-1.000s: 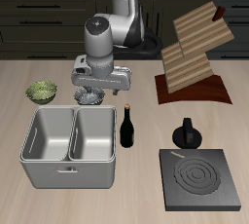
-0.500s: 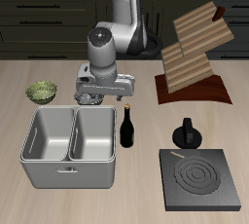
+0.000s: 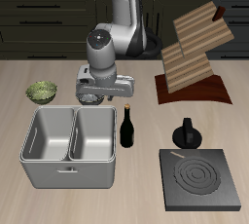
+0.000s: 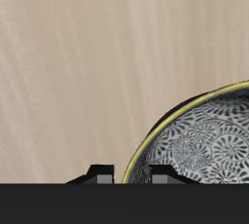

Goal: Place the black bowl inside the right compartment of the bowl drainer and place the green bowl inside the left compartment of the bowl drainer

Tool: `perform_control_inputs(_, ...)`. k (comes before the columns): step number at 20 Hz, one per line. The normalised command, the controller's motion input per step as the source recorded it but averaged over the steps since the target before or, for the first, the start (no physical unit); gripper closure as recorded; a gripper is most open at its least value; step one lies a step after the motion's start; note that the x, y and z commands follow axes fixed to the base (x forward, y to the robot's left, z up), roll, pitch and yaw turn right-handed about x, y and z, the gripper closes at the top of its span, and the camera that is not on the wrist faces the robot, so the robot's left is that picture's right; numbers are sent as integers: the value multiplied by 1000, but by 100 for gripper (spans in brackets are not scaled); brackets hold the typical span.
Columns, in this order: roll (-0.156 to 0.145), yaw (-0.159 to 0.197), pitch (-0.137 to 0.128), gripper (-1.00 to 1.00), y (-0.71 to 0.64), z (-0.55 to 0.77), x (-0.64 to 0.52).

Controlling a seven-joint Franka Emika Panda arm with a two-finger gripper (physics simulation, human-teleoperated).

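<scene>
1. Over the last second my tool (image 3: 89, 98) has dropped from a raised hover to sit low over the small round dark grey-silver speckled bowl (image 4: 201, 140). In the last half second it has crept only a little lower, so I judge the descent just ending.
2. Meaning for the task: this reads as the reach for the first bowl, with the grasp itself yet to be confirmed. Neither bowl is in the drainer yet.
3. Tool state: my wrist view shows two finger tips (image 4: 100, 173) straddling the yellowish rim of the grey bowl, one outside and one inside. I cannot tell whether they are spread or already pinching the rim.
4. The grey bowl rests on the pale wooden worktop (image 4: 88, 62), directly beneath my tool, mostly hidden by it in the exterior view.
5. The large light-grey double-basin bowl drainer (image 3: 70, 168) stands just in front of my tool, both basins empty.
6. The small olive-green mottled bowl (image 3: 41, 92) sits on the worktop beside my tool, untouched, near the drainer's back corner.
7. A dark glass bottle (image 3: 127, 127) stands upright close to my tool, just beside the drainer; I judge it a knock-over risk during the lift and carry.
8. Arm pose: wrist pointing straight down, forearm rising behind it towards the base.
</scene>
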Motion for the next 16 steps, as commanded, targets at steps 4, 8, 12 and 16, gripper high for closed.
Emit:
perform_control_inputs(4,11,10,-3,100,6,40,-44)
perform_control_inputs(8,42,6,-43,100,85,348,-125)
perform_control_inputs(12,65,2,-65,100,193,524,-188)
perform_control_inputs(16,38,21,-61,100,110,405,-157)
